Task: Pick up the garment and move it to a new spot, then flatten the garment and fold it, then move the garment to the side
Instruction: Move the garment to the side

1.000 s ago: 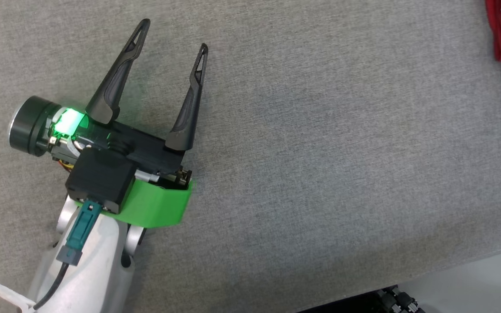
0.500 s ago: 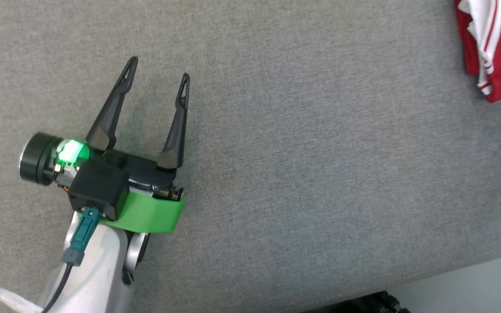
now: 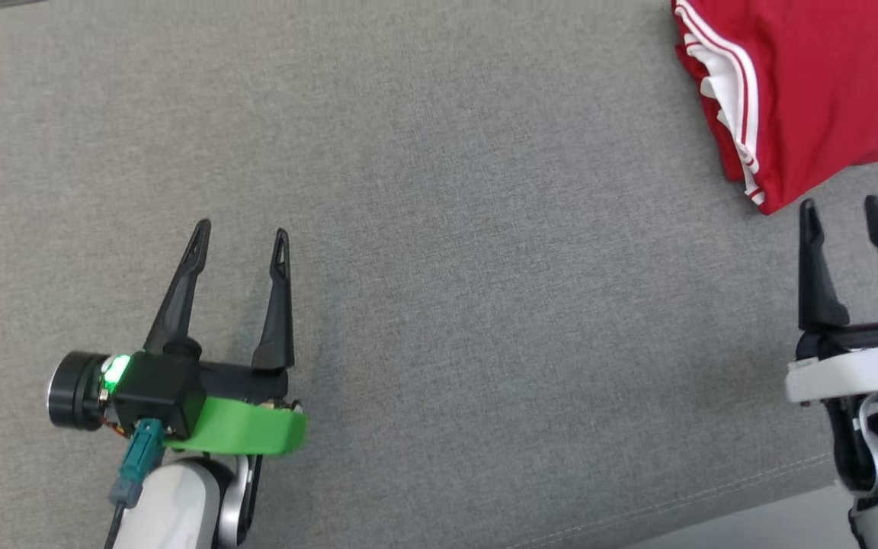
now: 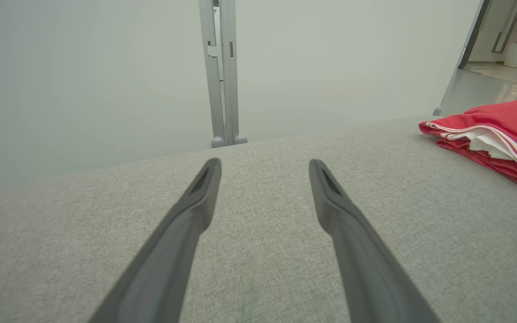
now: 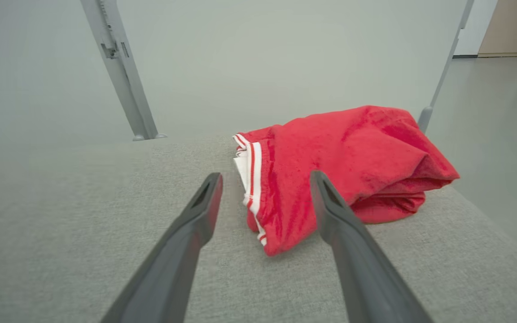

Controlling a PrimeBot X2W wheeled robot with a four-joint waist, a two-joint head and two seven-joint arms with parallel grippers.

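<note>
The garment [image 3: 812,84] is red with white striped trim, folded into a compact stack at the far right of the grey fabric surface [image 3: 485,267]. It also lies at the right edge of the left wrist view as a red garment [image 4: 496,134]. In the right wrist view the garment [image 5: 343,166] sits just beyond my fingertips. My right gripper [image 3: 841,210] is open, a short way in front of the stack's near corner, touching nothing. Far to the left, my left gripper [image 3: 241,238] stands open and empty over bare fabric.
The surface's front edge [image 3: 713,499] runs along the lower right, with pale floor below it. Behind the far edge stand a pale wall and grey metal posts [image 4: 222,72]. An open doorway [image 4: 505,40] shows at the far right.
The head camera has swung right and up: the garment now fills more of the upper right and my right gripper has come into view. The left gripper's fingers stand as far apart as before.
</note>
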